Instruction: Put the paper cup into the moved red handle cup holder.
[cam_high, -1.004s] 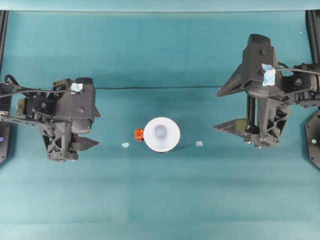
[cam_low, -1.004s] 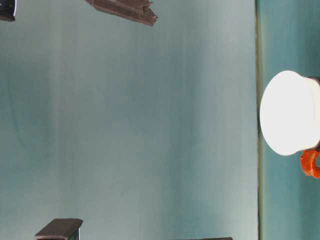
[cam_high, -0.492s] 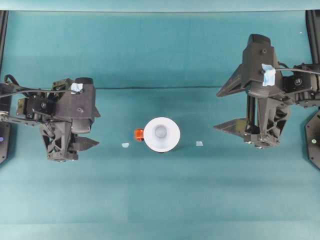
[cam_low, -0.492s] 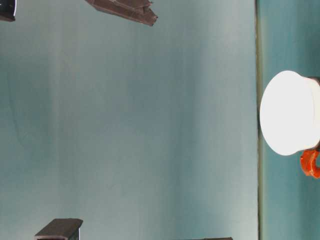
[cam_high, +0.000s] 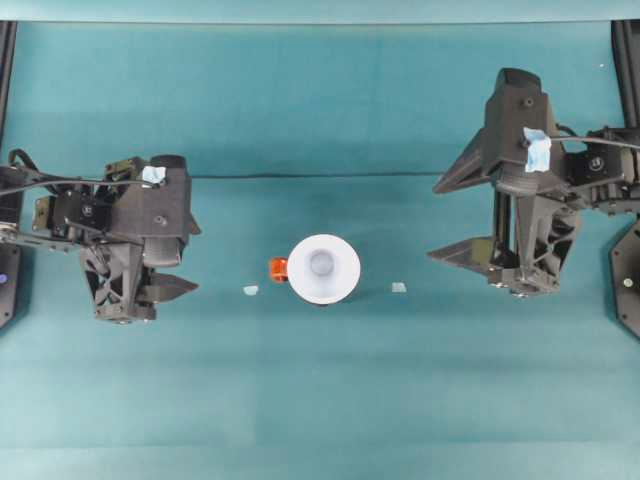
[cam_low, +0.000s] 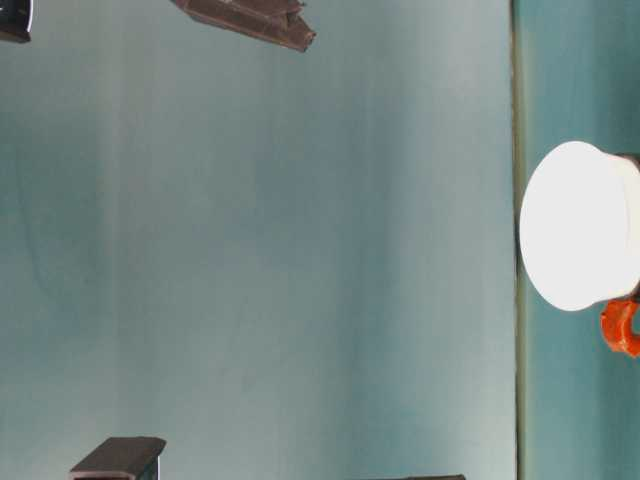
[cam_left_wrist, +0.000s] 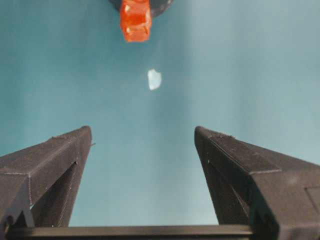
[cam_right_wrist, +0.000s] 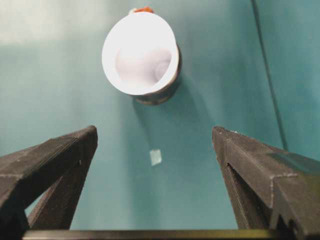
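Mid-table, paper cup (cam_high: 323, 268) sits w/in red handle cup holder (cam_high: 279, 269).

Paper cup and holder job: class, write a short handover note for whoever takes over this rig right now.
Left gripper: open, empty, back from the work.
Right gripper: open, empty, also drawn back.
The paper cup sits upright inside the red handle cup holder at the table's middle; the red handle points toward the left arm.
Done: cup is in the holder.
Left: seemingly nothing; maybe park the arms.
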